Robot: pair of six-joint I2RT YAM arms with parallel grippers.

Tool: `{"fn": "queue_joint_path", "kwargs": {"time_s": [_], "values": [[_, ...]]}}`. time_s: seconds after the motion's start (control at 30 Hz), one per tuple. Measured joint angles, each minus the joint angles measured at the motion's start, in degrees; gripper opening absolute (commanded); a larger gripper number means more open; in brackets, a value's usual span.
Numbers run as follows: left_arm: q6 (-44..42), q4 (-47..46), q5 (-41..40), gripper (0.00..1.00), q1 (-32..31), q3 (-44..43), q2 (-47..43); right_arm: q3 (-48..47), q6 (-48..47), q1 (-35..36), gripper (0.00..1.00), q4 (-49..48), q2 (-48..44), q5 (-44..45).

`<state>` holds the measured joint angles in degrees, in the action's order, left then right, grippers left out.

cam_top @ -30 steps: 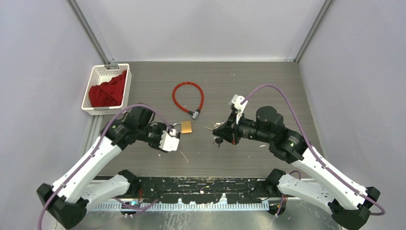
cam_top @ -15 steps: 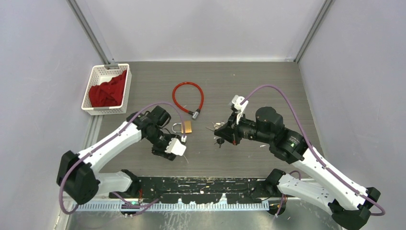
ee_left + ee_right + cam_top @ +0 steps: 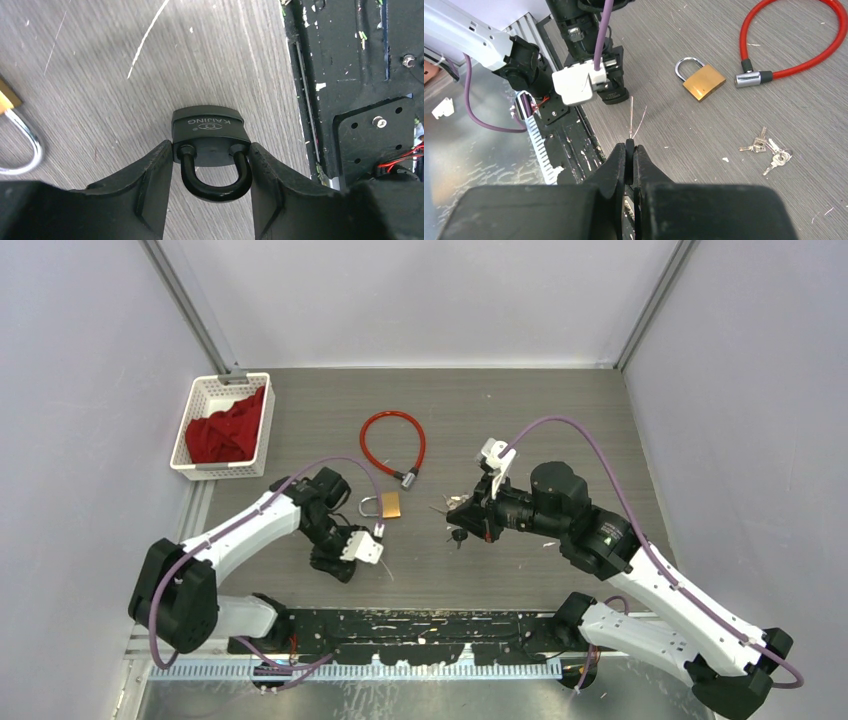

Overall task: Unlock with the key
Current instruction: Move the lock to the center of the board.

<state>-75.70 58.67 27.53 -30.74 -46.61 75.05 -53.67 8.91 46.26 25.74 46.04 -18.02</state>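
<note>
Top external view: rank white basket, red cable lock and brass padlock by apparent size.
1. White basket, clearly the largest.
2. Red cable lock, its loop somewhat smaller than the basket.
3. Brass padlock, by far the smallest.

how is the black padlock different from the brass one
The black padlock is dark all over; the brass padlock has a gold body and silver shackle. The black padlock sits between the fingers of the left pincer; the brass padlock lies free on the table. The black padlock is by the table's near edge; the brass padlock lies further in, near the red cable lock. Both shackles look closed.
</note>
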Motion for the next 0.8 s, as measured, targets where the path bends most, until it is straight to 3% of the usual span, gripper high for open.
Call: {"fn": "queue_joint_path", "kwargs": {"time_s": [0.07, 0.17, 0.27, 0.37, 0.53, 0.57, 0.6, 0.8], "values": [[-0.1, 0.1, 0.9, 0.15, 2.4, 0.2, -0.1, 0.0, 0.0, 0.0, 0.01, 0.0, 0.0, 0.0], [-1.4, 0.1, 2.0, 0.22, 7.9, 0.3, 0.3, -0.1, 0.0, 0.0, 0.01, 0.0, 0.1, 0.0], [-3.9, 0.1, 3.1, 0.36, 12.0, 0.7, 0.4, -0.2, 0.0, 0.0, 0.01, 0.0, 0.5, 0.0], [-6.3, 0.3, 4.7, 0.66, 14.3, 1.2, 0.2, -0.5, 0.0, 0.0, 0.01, 0.0, 1.2, 0.0], [-12.3, -1.8, -0.2, 0.71, 15.0, 4.8, 1.5, -0.5, 0.0, 0.0, 0.01, 0.0, 1.6, 0.0], [-13.5, -2.0, -1.3, 0.93, 15.1, 5.5, 1.9, -0.5, 0.0, 0.0, 0.01, 0.0, 1.6, 0.0], [-14.7, -2.2, -2.3, 0.99, 15.1, 6.1, 2.1, -0.5, 0.0, 0.0, 0.01, 0.0, 1.6, 0.0], [-17.8, -2.8, -4.2, 0.99, 15.1, 6.4, 2.0, -0.5, 0.1, 0.0, 0.01, 0.0, 1.6, 0.0]]}}
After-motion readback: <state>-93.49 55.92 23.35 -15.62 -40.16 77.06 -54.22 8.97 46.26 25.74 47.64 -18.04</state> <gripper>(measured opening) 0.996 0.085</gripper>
